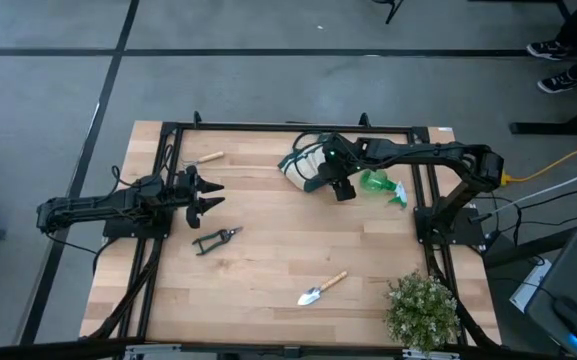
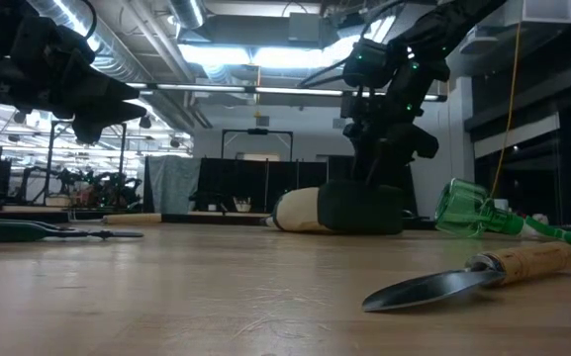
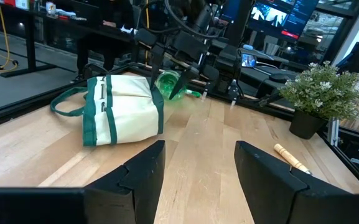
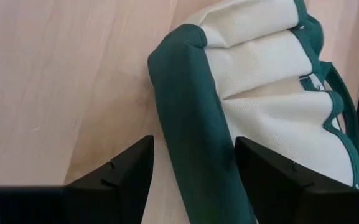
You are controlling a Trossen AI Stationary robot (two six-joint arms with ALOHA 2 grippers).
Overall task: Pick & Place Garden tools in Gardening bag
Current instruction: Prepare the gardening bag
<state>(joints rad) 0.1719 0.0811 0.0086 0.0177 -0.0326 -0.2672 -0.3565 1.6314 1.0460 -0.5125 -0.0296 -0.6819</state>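
Straddling the gardening bag (image 4: 272,106)'s green edge with parted fingers, the right gripper (image 4: 191,171) could pinch only trim and collapse the opening while the left gripper (image 3: 198,168) waits open

Light: ceiling strips (image 2: 255,54) are glaring at twelve o'clock in the low view.
Counter (image 1: 268,260): evenly lit, shadows staying soft.
Focus: trowel (image 2: 468,277) is blurring nearby.

Wooden table (image 1: 268,250) with gardening bag (image 1: 303,165), spray bottle (image 1: 380,185), shears (image 1: 214,239), trowel (image 1: 322,289), wood-handled tool (image 1: 209,157), potted plant (image 1: 424,308).
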